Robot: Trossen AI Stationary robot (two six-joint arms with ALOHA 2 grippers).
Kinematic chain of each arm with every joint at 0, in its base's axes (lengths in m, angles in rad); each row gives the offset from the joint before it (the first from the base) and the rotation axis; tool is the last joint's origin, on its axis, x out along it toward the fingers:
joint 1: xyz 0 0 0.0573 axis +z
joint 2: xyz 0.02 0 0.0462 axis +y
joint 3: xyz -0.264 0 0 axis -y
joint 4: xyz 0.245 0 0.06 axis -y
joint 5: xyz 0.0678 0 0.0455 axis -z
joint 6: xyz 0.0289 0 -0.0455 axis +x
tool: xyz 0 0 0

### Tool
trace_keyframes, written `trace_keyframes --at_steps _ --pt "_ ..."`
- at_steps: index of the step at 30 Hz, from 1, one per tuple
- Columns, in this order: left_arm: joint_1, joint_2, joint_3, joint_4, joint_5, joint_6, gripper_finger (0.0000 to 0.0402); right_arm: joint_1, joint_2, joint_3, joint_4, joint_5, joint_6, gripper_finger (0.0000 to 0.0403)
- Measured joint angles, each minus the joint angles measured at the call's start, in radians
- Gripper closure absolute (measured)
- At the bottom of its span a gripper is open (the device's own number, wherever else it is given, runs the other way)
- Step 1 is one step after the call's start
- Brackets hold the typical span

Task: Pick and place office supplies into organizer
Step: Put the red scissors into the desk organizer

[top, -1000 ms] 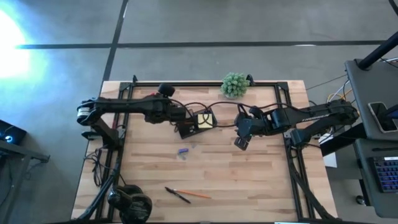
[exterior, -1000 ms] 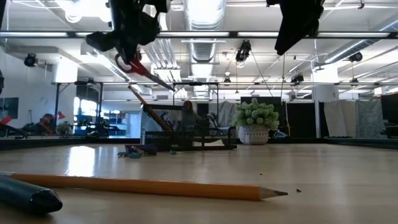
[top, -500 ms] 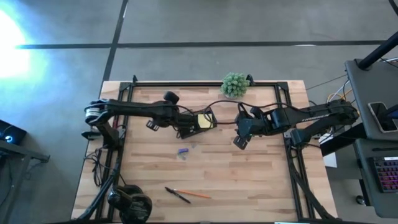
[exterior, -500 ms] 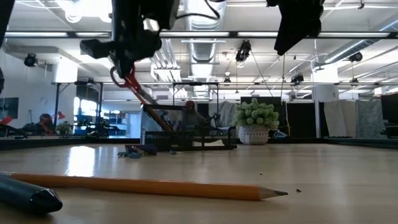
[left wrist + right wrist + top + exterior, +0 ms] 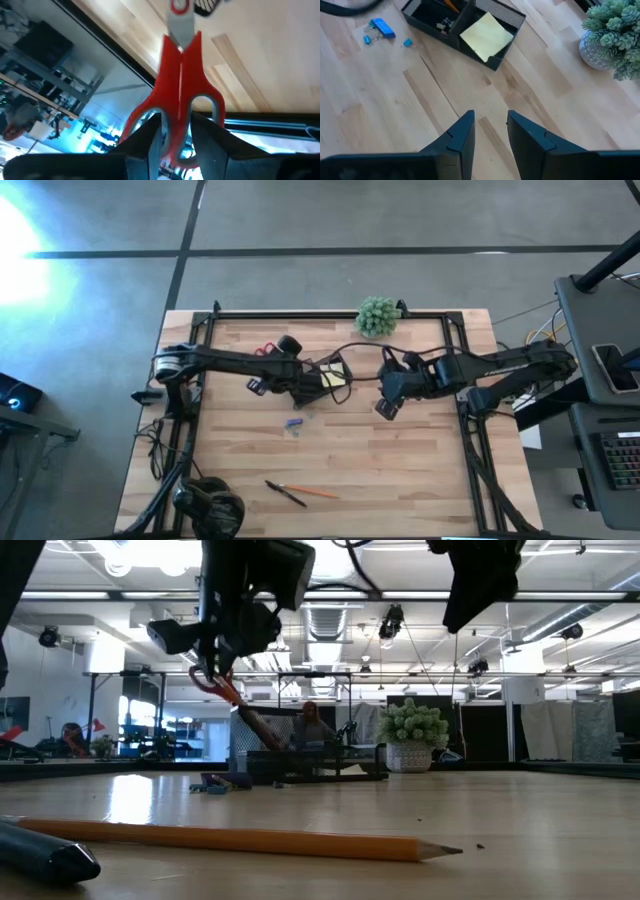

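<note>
Partly hidden — scissors (image 5: pixel 181 95) blades, organizer (image 5: pixel 455 30).

The bench (image 5: pixel 530 100) is pale planked wood with visible grain and a smooth, lightly sheened top. The scissors (image 5: pixel 181 95) have glossy red plastic handles and a dull grey metal blade. The organizer (image 5: pixel 506 16) is matt black mesh, holding a matt yellow paper pad (image 5: pixel 486 36).

Robotics laboratory in an open-plan industrial hall. Indicators: a wooden table (image 5: pixel 400 470) on a black metal frame (image 5: pixel 330 314) over a bare concrete floor (image 5: pixel 330 220); exposed ceiling ducts (image 5: pixel 335 615) and strip lights (image 5: pixel 150 552); glass partitions (image 5: pixel 160 725); a neighbouring desk (image 5: pixel 600 330) carrying a keyboard (image 5: pixel 622 470) and loose cables (image 5: pixel 535 330).
</note>
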Motion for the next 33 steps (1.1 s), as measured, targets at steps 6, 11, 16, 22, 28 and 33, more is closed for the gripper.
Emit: trace_keyframes --at_steps 6,11,16,22,28,33 --pt "-0.044 -0.004 0.081 0.027 0.001 -0.001 0.0311 0.0 0.0 -0.043 0.005 0.0 0.0 0.0294" --pt "-0.058 -0.006 0.102 0.093 0.004 0.001 0.031 0.0 0.0 -0.086 0.006 -0.007 0.031 0.0298" --pt "-0.058 -0.028 0.101 0.095 0.005 -0.092 0.031 0.001 0.0 -0.121 0.006 -0.03 0.079 0.03" --pt "-0.049 -0.2 0.095 0.176 0.211 -0.408 0.0309 0.008 0.0 -0.122 0.011 -0.03 0.078 0.03" --pt "0.026 -0.446 0.029 0.31 0.256 -0.789 0.0309 0.007 0.0 -0.12 0.037 -0.022 0.07 0.0305" --pt "0.158 -0.545 -0.051 0.332 0.366 -0.951 0.0309 0.007 0.0 -0.123 0.053 -0.015 0.068 0.0303"
